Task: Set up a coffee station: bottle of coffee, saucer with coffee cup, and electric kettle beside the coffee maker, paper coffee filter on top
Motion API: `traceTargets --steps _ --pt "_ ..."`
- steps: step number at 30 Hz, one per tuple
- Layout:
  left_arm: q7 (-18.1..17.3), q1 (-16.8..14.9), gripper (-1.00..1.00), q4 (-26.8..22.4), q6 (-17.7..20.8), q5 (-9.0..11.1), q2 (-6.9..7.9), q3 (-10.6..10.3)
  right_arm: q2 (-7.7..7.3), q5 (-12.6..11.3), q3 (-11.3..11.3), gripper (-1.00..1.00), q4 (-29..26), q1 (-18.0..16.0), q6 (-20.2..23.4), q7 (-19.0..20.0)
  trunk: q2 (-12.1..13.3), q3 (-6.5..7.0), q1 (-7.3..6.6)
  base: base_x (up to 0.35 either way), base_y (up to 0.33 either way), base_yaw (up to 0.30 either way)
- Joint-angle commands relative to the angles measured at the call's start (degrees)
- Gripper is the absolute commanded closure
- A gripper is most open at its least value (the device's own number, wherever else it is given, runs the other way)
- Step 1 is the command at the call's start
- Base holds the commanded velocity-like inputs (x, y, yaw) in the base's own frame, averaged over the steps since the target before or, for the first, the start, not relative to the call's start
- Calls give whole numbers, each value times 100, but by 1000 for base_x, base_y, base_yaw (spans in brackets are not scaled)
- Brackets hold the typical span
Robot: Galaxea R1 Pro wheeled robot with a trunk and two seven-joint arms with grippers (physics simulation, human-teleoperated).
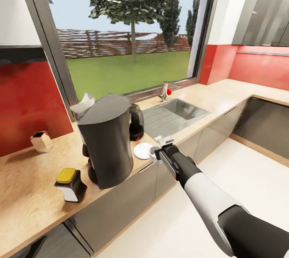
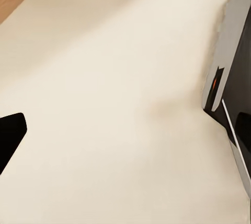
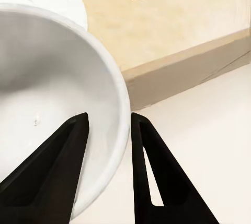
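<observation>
Nearest you, your right gripper point(image 3: 107, 169) pinches the wall of the round white ceramic coffee cup point(image 3: 57, 93), one black finger inside the bowl and one outside, jaws closed on the rim. In the head view that cup point(image 1: 154, 154) hangs at the countertop's front edge, touching or just beside the flat white saucer point(image 1: 143, 150). Judge it light, rigid, glazed and slippery, and breakable if dropped; a rim pinch like this can let it swing, so keep the grip firm. Its mouth faces your wrist camera, its axis apparently tilted off vertical, and it must come upright before it lands. The saucer lies flat on the wooden countertop point(image 1: 24, 177).

Just left of the saucer stands the tall dark grey coffee maker point(image 1: 107, 139), a white paper filter point(image 1: 83, 104) at its top.

Your left gripper is open and empty.
</observation>
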Motion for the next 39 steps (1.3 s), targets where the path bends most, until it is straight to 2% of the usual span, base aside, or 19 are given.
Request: traceTargets --steps 1,12,15,39 --pt "16 -2 -100 -3 -15 55 2 -49 0 -67 13 100 -3 -6 14 -38 -10 -11 6 279 -199 221" --pt "11 4 -100 34 -6 64 -4 -50 0 -62 13 100 -3 -6 14 -38 -10 -11 6 271 -192 270" --pt "10 54 -100 89 44 65 -78 -57 0 -67 13 100 4 -6 14 -38 -10 -11 6 44 -29 232" --pt "81 51 -100 358 232 91 -120 -50 0 -41 9 100 72 5 22 -55 -10 -11 6 50 -11 22"
